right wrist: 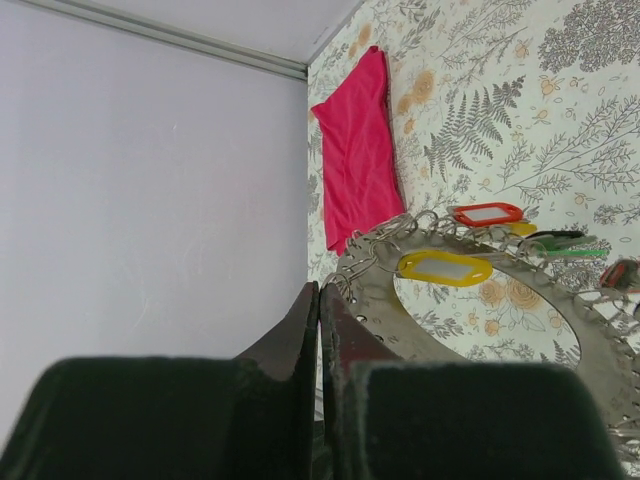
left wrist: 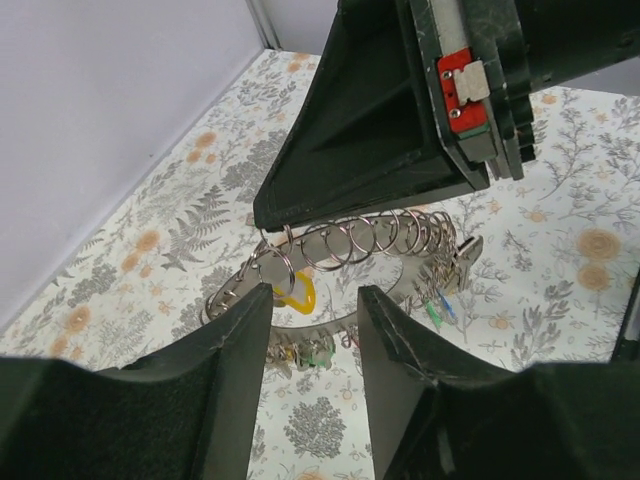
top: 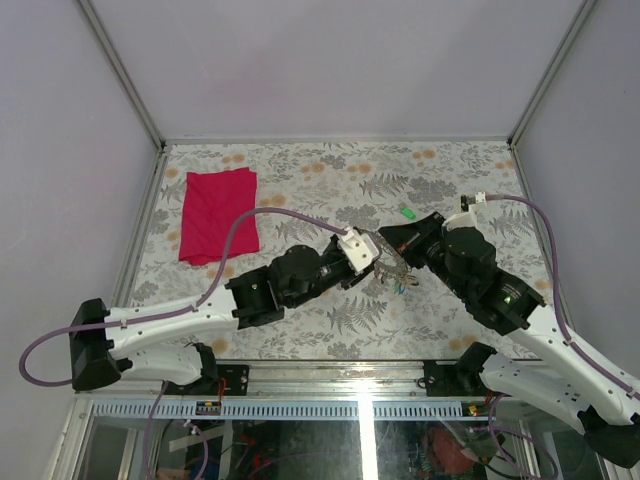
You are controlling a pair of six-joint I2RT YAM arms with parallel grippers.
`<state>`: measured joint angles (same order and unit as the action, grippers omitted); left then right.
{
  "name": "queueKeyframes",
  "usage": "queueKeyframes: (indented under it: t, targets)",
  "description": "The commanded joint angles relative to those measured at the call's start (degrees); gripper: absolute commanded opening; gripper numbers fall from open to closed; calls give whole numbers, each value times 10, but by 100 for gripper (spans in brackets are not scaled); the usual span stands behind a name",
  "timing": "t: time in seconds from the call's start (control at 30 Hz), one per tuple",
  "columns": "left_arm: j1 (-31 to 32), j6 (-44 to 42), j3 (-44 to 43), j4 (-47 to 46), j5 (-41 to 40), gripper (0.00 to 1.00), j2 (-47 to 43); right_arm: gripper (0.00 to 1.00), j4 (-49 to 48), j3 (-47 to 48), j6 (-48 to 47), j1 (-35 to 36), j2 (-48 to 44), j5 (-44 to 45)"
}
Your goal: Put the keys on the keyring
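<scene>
- Table (top: 330, 330): fern-print top, with a red cloth (top: 217, 213) at the far left, well apart from the work.
- Right arm (top: 490, 280): reaches in to mid-table. My right gripper (right wrist: 319, 300) is pinched flat on the rim of the ring (right wrist: 375, 295).
- Left arm (top: 280, 280): stretched high to the same spot. My left gripper (left wrist: 312, 315) is parted, fingers either side of the ring's near rim, gripping nothing.
- Ring: mid-table between my wrists; it appears tilted.
- Keys (right wrist: 487, 214): several hang from the rim, among them a yellow key (right wrist: 445, 268).
- Green key (top: 407, 212): loose on the table, just beyond the ring.
- Step, as I judge it: steadying the ring. The next move calls for closing my left gripper on the ring and letting go with my right.
</scene>
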<state>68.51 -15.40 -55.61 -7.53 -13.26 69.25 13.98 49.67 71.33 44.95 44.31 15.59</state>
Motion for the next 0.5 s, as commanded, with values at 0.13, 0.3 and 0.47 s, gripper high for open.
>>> queueKeyframes:
  t: [0.13, 0.3, 0.47]
  targets:
    - [7, -38, -19, -104, -47, 34, 28, 0, -52, 39, 16, 4, -9, 22]
    - [7, -48, -28, -114, -52, 25, 47, 0, -51, 38, 16, 4, -9, 19]
    - [7, -51, -31, -118, -53, 20, 52, 0, -52, 38, 14, 4, -10, 15]
